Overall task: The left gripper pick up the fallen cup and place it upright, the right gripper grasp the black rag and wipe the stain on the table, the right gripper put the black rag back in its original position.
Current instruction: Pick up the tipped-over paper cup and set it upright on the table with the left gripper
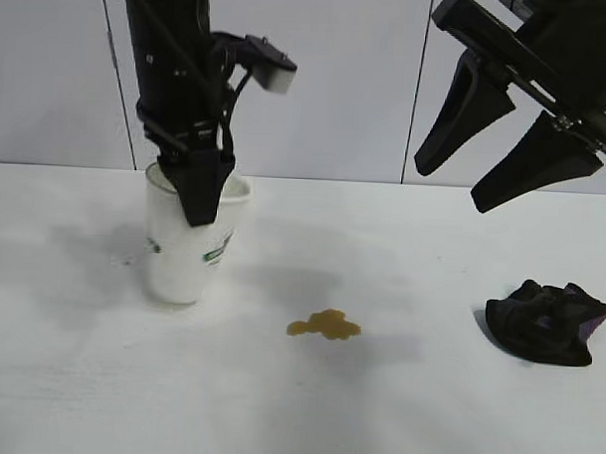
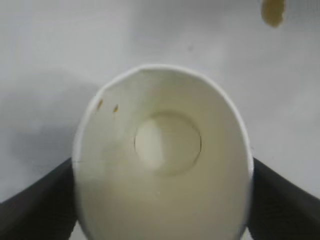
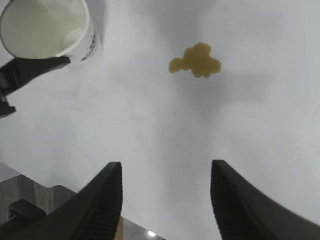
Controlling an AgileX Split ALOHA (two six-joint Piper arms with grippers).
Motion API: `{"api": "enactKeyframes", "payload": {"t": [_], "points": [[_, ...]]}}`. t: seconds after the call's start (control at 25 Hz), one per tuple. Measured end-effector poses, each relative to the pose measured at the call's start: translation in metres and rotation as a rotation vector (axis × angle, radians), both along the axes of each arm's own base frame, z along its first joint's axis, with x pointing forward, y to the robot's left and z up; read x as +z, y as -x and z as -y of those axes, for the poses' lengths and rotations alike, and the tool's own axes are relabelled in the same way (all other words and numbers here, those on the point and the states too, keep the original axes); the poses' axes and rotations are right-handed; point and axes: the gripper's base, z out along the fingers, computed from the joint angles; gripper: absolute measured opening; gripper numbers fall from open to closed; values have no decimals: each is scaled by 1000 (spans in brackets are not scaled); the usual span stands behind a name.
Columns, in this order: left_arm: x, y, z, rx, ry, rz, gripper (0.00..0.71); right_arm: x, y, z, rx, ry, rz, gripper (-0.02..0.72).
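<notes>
upright cup in left gripper, stain + rag on white table

white paper cup (image 1: 188, 253) w/ dimpled wall + green logo lettering is held upright by the left gripper above the broad flat white matte tabletop (image 1: 297, 406), mouth up, at the left of the exterior view; inside is pale, w/ a couple of small brown specks near the rim. small irregular yellowish-brown liquid blot (image 1: 324, 326) lies flat on the table, right of the cup + nearer the camera, apart from it. small bunched black cloth w/ a purple patch (image 1: 546, 321) sits in a crumpled heap far right, well apart from the blot, purple showing at its right end.
</notes>
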Motion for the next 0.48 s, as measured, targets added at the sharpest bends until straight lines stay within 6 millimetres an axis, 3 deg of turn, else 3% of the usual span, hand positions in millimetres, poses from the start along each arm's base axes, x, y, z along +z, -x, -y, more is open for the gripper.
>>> {"api": "enactKeyframes", "payload": {"t": [0.16,0.48], "points": [[24,3,-4,6,28,40,582,0,0,0,-2,0,3,370],[29,-12,-36,116,71,25,582,0,0,0,-1,0,3,370]]}}
